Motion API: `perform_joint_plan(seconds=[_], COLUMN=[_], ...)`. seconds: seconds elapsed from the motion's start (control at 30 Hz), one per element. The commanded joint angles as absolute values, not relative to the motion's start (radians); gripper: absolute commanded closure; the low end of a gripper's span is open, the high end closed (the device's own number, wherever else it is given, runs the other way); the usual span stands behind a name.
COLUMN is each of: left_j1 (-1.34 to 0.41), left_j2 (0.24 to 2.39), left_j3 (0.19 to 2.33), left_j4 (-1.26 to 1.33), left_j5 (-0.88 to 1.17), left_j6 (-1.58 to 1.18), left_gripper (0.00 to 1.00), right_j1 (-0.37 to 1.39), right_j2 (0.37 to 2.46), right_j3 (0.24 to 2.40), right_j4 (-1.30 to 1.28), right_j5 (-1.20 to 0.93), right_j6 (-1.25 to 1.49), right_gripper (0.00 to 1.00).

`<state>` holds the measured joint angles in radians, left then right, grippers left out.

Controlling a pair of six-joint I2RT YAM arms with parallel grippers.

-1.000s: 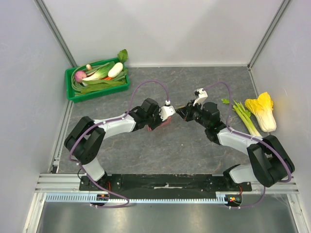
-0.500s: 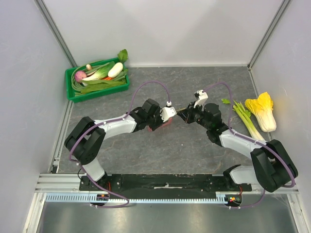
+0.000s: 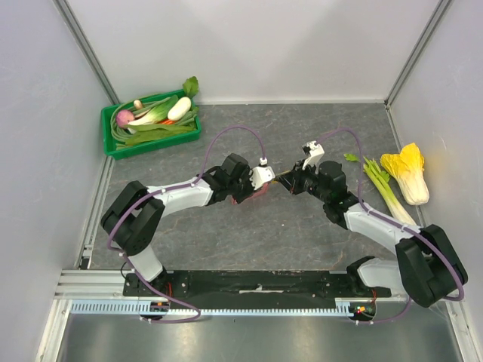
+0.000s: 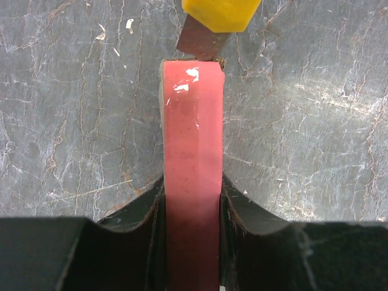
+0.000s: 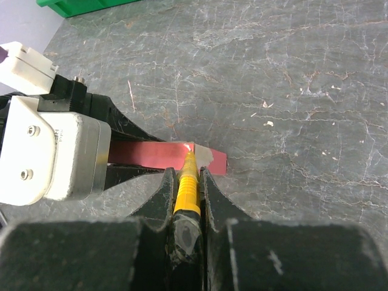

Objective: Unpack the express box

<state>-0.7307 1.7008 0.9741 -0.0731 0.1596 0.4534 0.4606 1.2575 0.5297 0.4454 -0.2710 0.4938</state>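
The express box (image 4: 193, 151) is a flat pink-red cardboard box standing on edge on the grey table. My left gripper (image 4: 193, 191) is shut on its two broad faces, and in the top view (image 3: 255, 190) it sits mid-table. A yellow cutter (image 5: 188, 182) is clamped in my right gripper (image 5: 187, 173), which is shut on it. The cutter's tip touches the box's (image 5: 145, 154) top edge near its far end, beside a pale patch of tape. In the left wrist view the cutter (image 4: 219, 11) and its dark blade (image 4: 200, 41) meet the box's end. The right gripper (image 3: 293, 181) faces the left one closely.
A green crate (image 3: 113, 143) of vegetables stands at the back left. A yellow-leaved cabbage (image 3: 407, 173) and a green stalk vegetable (image 3: 383, 187) lie at the right edge. Walls close in on the left, back and right.
The right arm has swung slightly to the right and toward the near edge, with the cutter still at the box's end. The left gripper and the box have barely moved.
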Motion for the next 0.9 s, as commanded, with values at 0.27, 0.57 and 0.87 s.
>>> perform_joint_plan(seconds=[0.27,0.57,0.87], left_j1=[-0.719,-0.713,-0.704], left_j2=[1.72,1.736,1.672], left_j3=[1.003,1.146,1.193], left_j4=[-0.107,-0.207,-0.183], left_j5=[0.163,0.284,0.282], left_j6=[0.433,0.426,0.411], left_gripper=[0.64,0.44,0.04], right_j1=[0.459,0.387,0.29], right_j2=[1.229,1.233,1.363], right_j3=[0.603,0.719,0.73], right_j4=[0.339,0.269,0.253], right_j5=[-0.173,-0.13,-0.129], right_j6=[0.551,0.624,0.709], right_gripper=[1.0,0.93,0.85])
